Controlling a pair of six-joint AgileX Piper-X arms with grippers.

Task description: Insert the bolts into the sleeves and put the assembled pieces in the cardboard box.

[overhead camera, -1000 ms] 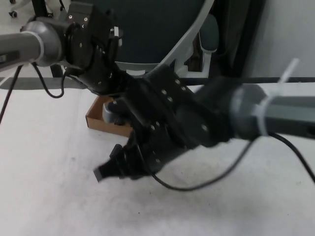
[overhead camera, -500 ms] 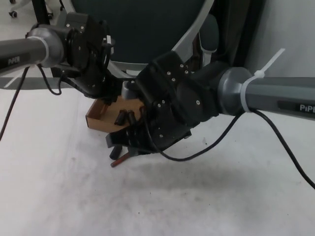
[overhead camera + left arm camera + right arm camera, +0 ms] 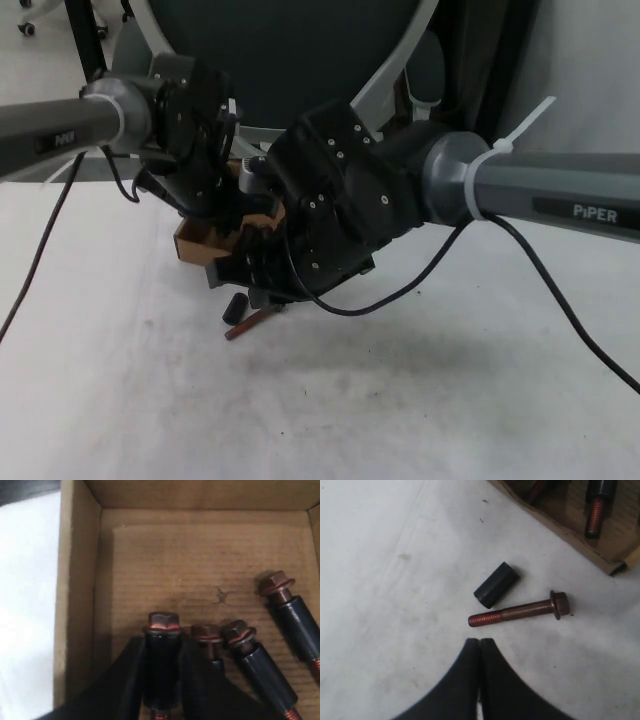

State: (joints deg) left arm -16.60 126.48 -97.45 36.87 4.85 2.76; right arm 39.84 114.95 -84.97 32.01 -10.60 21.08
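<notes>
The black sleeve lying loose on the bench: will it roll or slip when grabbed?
The sleeve lies on its side, short and roundish, so a sideways push would probably roll it. It looks rigid, so the jaws should not deform it. Its smooth dark surface might slip.

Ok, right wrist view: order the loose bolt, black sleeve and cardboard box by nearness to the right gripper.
1. Loose bolt, just ahead of the right gripper.
2. Black sleeve, just beyond the bolt.
3. Cardboard box, farthest, past both.
</notes>
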